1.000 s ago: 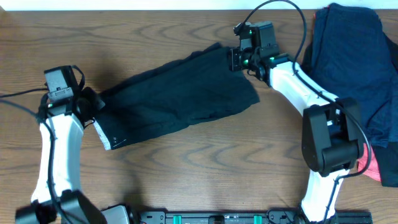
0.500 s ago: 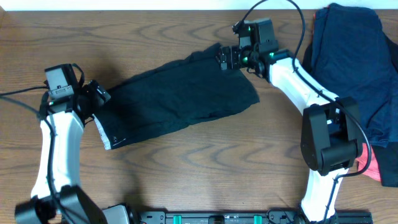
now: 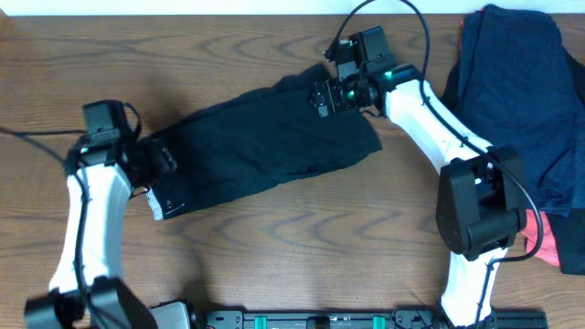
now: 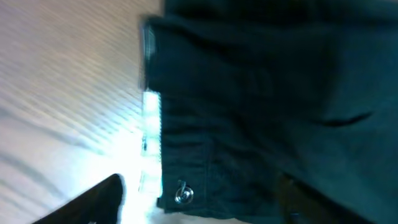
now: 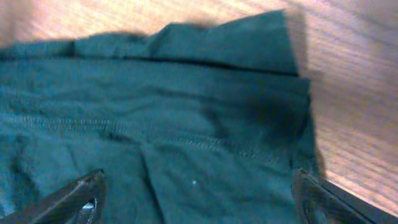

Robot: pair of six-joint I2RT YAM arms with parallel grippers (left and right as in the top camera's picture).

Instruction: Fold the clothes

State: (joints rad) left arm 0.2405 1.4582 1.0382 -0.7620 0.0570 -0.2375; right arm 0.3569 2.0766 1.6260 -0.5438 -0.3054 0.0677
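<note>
Overhead: L gripper [image 3: 157, 161] at waist end of black shorts [image 3: 265, 142] spread flat on table [image 3: 292, 247], R gripper [image 3: 324, 97] at far hem corner; L wrist: blurred, fingers apart over waistband, one finger [image 4: 93, 200] seen, other lost vs dark cloth; R wrist: fingers [image 5: 84, 193] wide apart, holding nil, contact w/ cloth unclear.

Overhead: bright, even, sharp; faint soft shadows on table [image 3: 302, 247]. Left wrist: heavy motion blur, blown-out white glare along waistband edge of black shorts [image 4: 261, 93]. Right wrist: soft focus, dark shadow patch on fabric.
</note>
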